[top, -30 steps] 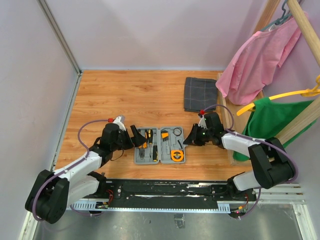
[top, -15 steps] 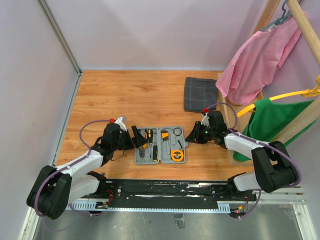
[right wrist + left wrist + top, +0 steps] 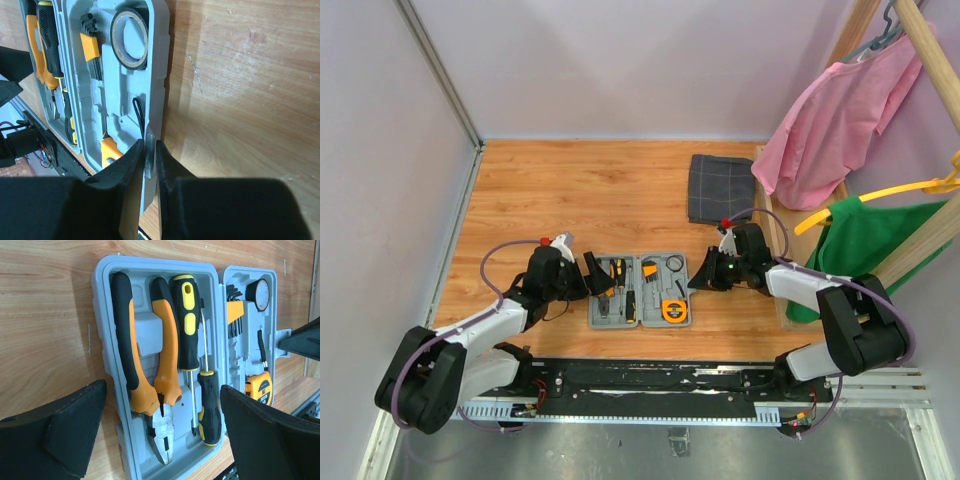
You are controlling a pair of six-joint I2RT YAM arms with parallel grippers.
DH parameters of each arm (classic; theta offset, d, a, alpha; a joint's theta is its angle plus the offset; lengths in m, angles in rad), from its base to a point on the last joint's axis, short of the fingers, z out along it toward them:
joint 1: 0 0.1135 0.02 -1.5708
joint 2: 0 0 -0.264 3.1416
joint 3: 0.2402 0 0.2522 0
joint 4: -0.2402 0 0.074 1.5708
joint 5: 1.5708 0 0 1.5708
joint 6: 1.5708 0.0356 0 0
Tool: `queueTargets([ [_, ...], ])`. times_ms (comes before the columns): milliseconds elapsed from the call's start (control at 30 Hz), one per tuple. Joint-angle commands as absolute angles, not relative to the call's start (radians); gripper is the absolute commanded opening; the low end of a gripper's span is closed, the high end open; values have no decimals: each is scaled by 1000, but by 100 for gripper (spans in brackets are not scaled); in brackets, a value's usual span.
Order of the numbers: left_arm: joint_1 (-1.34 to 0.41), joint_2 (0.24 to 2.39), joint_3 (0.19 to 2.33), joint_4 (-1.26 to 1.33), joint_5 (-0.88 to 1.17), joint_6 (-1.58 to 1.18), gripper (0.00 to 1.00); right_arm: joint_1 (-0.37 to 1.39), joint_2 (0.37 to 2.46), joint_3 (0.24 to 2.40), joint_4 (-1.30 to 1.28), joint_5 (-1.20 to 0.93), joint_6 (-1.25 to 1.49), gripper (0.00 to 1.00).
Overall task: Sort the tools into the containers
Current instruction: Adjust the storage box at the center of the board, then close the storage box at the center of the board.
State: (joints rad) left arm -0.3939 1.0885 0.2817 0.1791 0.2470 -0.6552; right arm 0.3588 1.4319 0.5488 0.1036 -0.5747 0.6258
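The grey tool case (image 3: 620,324) lies open and flat on the wood table. In the left wrist view its left half (image 3: 102,315) holds orange-and-black pliers (image 3: 150,365) and two screwdrivers (image 3: 186,320). The right half holds hex keys (image 3: 234,315) and an orange tape measure (image 3: 260,387). My left gripper (image 3: 594,274) is open, its jaws (image 3: 162,405) straddling the case's near-left end without gripping. My right gripper (image 3: 700,280) is shut (image 3: 150,145) on the latch tab of the case's right rim (image 3: 161,60). A tape roll (image 3: 129,39) sits in that half.
A dark grey checked folded cloth (image 3: 720,187) lies behind the case. A wooden rack (image 3: 772,250) with pink (image 3: 830,115) and green (image 3: 865,245) garments stands at the right. Purple walls enclose the table on the left and at the back.
The right gripper shifted slightly up-right along the case's right edge, then came back. The left gripper and the case stay almost still.
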Motion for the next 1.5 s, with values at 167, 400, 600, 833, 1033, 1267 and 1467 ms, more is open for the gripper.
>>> queueTargets([
  [167, -385, 1116, 280, 233, 276, -638, 99, 342, 1441, 531, 99, -560, 605, 3],
  [400, -386, 1154, 276, 288, 348, -635, 99, 342, 1452, 516, 118, -560, 609, 1],
  [600, -386, 1138, 304, 294, 418, -623, 97, 342, 1462, 508, 133, -567, 612, 1],
  [833, -393, 1082, 343, 292, 455, -641, 91, 344, 1474, 496, 155, -568, 621, 1],
  [1033, -438, 1061, 388, 252, 429, -639, 89, 353, 1487, 488, 173, -569, 626, 1],
  [1267, -484, 1024, 459, 173, 387, -638, 88, 362, 1508, 482, 194, -562, 634, 1],
  [1467, -518, 1012, 530, 131, 362, -643, 87, 365, 1518, 484, 210, -567, 641, 1],
])
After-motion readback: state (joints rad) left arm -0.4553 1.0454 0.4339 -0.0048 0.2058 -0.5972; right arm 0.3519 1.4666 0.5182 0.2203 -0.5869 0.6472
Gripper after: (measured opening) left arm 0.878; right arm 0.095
